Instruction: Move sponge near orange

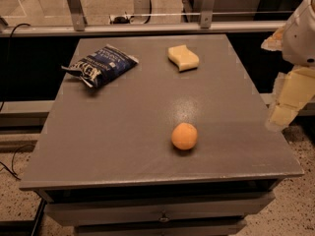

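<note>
The gripper (284, 107) is held beyond the right edge of the table (123, 146), pointed downward; it is open. The sponge (183, 57) is seen at the far side, well apart from the orange (184, 135) placed nearer the front.

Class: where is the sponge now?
Camera view: the sponge lies near the table's far edge, right of the blue bag, beyond the orange; the gripper hangs off the table's right side.

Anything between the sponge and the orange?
Nothing: camera view shows bare tabletop between sponge and orange. A blue bag lies off to the left; tool hangs past the table's right edge.
</note>
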Tool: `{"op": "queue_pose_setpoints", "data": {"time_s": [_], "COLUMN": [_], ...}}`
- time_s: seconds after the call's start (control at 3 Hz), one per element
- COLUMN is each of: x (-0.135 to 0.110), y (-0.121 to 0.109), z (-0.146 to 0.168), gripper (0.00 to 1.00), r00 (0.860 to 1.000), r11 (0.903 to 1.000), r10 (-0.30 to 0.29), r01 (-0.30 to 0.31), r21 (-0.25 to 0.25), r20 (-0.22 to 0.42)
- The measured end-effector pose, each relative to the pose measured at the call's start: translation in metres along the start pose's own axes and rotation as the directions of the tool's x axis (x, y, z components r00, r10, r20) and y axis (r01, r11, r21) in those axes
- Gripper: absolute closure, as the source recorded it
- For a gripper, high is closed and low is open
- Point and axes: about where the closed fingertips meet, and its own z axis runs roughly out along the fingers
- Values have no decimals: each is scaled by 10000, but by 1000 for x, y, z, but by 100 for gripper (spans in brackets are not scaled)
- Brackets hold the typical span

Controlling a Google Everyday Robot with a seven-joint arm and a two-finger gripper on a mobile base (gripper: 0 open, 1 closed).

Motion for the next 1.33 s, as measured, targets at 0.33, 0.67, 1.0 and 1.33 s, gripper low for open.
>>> {"op": "queue_pose_setpoints", "data": {"time_s": [0.33, 0.67, 1.0, 1.33], "x": [-3, -16, -42, -75], "y": [-2, -30, -87, -145], "z": [-1, 24, 64, 105], "gripper": [0, 0, 0, 0], "r00": [9999, 9958, 9748, 9328], "r11": [9999, 9997, 9975, 9898], "r10": [-29, 88, 517, 1181], "r01": [27, -110, -610, -1379], "r21": [122, 240, 364, 345], "r20": [121, 912, 2168, 3405]}}
